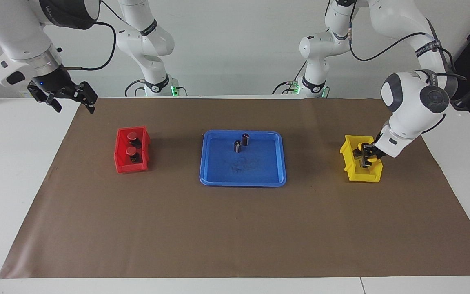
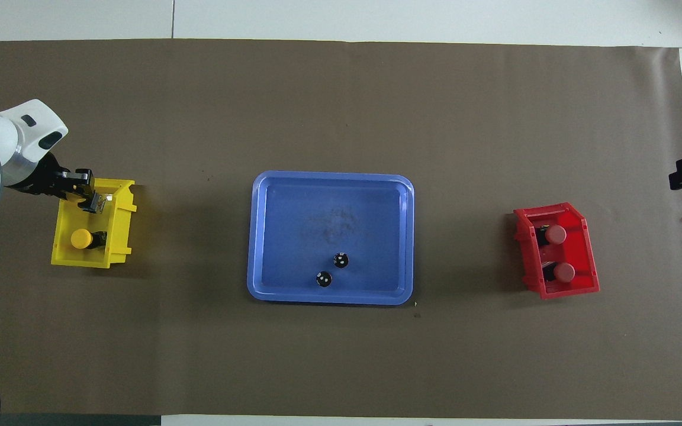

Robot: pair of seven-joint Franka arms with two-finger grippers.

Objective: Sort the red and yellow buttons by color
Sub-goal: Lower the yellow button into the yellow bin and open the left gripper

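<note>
The left gripper (image 1: 366, 157) is pinching a yellow button (image 2: 93, 202) over the yellow bin (image 2: 117, 245), the button lying tilted with its long axis roughly level, though which end is pointing where is hard to tell. A second yellow button (image 2: 82, 238) is lying on its side in that bin, its cap pointing toward the left arm's end of the table. Two red buttons (image 2: 555, 235) are lying in the red bin (image 2: 587, 248) at the right arm's end. The blue tray (image 2: 270, 236) is sitting between the bins, holding two dark cylinders (image 2: 340, 260) standing upright. The right gripper (image 1: 72, 100) is hanging spread over the brown mat's (image 1: 218, 228) corner, waiting.
</note>
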